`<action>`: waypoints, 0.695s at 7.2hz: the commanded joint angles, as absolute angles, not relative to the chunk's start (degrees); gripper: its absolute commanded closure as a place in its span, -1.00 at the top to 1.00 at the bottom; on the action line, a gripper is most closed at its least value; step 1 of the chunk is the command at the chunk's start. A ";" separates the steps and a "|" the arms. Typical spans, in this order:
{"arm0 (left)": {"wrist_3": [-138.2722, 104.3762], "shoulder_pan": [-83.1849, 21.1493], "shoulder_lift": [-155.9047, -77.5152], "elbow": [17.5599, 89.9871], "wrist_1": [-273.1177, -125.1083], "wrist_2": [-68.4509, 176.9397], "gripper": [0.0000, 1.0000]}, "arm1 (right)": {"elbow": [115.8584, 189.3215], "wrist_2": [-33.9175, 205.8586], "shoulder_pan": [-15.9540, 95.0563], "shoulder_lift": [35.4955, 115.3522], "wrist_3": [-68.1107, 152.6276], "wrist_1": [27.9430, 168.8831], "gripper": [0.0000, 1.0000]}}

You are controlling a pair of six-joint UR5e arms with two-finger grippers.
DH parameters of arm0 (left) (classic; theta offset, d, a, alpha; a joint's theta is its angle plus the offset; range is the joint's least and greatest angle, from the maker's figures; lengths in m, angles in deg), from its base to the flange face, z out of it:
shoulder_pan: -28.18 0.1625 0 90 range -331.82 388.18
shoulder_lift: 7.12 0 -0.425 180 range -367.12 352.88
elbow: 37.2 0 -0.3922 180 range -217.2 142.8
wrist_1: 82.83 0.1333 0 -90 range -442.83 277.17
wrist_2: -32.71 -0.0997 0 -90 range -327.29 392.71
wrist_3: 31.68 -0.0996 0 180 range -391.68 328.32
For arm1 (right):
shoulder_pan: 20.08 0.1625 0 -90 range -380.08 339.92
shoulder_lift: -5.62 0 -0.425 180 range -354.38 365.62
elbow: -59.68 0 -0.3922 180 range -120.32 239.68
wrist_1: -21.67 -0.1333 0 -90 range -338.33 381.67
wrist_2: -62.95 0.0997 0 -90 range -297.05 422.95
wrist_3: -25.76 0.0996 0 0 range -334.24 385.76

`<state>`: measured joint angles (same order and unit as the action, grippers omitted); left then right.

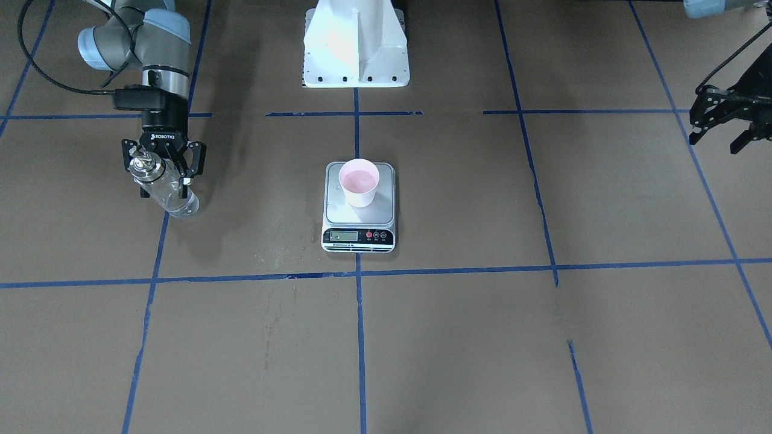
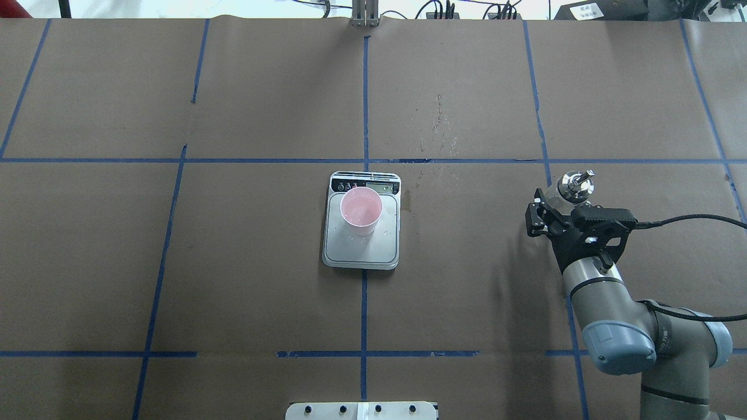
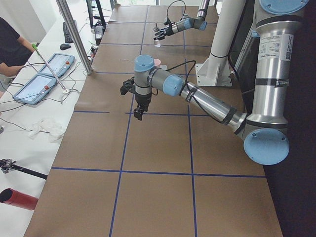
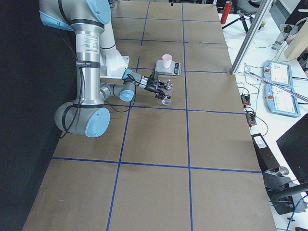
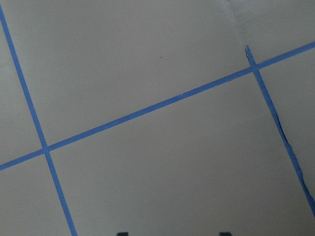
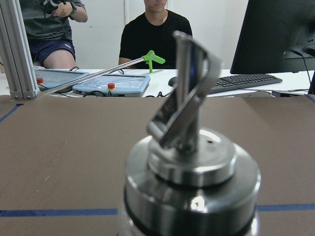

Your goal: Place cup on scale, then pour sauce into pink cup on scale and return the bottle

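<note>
- Cup stands upright on the silver platform of the scale, toward the display end. The scale sits mid-counter, on a blue tape line.
- The bottle is well apart from the scale, out on the robot's right. The right claw grips it around the glass body, with a finger pressed to each side.
- The bottle is upright, and its silver cap and spout fill the right wrist view. I cannot tell whether its base touches the counter.
- The left claw hangs far out on the robot's left, fingers spread wide and holding nothing. Its wrist view shows only brown paper and tape lines.
- Two people are behind a desk beyond the counter's edge.
</note>
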<state>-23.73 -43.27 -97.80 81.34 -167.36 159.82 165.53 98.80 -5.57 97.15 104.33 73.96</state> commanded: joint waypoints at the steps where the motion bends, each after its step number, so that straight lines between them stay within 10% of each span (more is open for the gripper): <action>1: -23.68 -43.28 -97.82 81.37 -167.30 159.80 0.39 | 164.98 98.81 -5.58 97.11 104.33 73.96 -1.00; 5: -23.77 -43.28 -97.91 81.37 -167.38 159.80 0.39 | 164.71 98.98 -5.58 97.02 104.60 73.96 -1.00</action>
<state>-23.70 -43.28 -97.88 81.37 -167.32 159.80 164.85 98.95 -5.58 97.03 104.61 73.96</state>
